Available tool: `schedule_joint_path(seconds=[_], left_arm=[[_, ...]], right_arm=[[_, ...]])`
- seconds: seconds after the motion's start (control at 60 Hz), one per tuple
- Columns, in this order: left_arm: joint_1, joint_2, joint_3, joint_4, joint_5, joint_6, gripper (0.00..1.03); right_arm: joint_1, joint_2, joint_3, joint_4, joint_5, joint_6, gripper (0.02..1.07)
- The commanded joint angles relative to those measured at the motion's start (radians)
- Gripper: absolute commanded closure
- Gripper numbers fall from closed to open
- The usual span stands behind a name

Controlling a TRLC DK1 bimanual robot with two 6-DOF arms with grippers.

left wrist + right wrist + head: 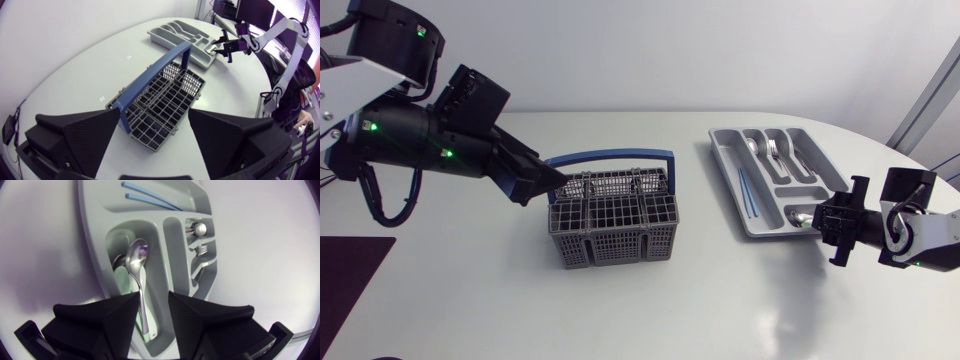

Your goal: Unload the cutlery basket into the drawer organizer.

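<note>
Looking down from the head camera, the drawer organizer lies toward my right arm's side of the table. The cutlery basket stands well apart from it, toward my left arm. The left gripper hangs at the end of the basket farthest from the organizer, close to the blue handle. The right gripper sits at the organizer's short end nearest my right arm. Forks and two blue sticks already lie in the organizer's compartments.

From the left wrist, the left gripper has its fingers spread wide and holds nothing. The basket lies ahead of them and no cutlery sticks up from it, though its cells are too dark to be sure. The organizer is far beyond.

From the right wrist, the right gripper is over the organizer's spoon compartment. A spoon lies there on top of another, its handle running back between the fingers. The fingers stand wider than the handle, which hugs one finger only, so I judge nothing is gripped.

The risk I see is that finger snagging the handle on lifting away, tipping the spoon out of the organizer. On the other side, the left gripper could knock the blue handle and shove the basket.
</note>
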Motion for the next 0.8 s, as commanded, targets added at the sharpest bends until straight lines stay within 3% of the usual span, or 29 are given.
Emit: schedule_joint_path(seconds=[0.0, 0.217, 0.35, 0.533, 0.783], left_arm=[[0.008, -0.018, -0.018, -0.010, -0.015, 0.028, 0.05], [0.011, -0.028, -0.024, -0.016, -0.021, 0.029, 0.05], [0.045, -0.035, -0.041, -0.018, -0.023, 0.044, 0.05], [0.091, -0.051, -0.075, -0.018, -0.029, 0.058, 0.05], [0.129, -0.084, -0.150, 0.005, -0.029, 0.083, 0.05]], right_arm=[[0.007, -0.026, -0.053, -0.018, 0.008, -0.028, 0.40], [-0.007, -0.143, -0.068, -0.053, -0.010, -0.019, 0.34], [0.006, -0.271, -0.048, -0.170, -0.046, 0.089, 0.33], [0.110, -0.429, -0.047, -0.305, -0.081, 0.251, 0.33], [0.243, -0.477, -0.006, -0.392, -0.092, 0.446, 0.33]])
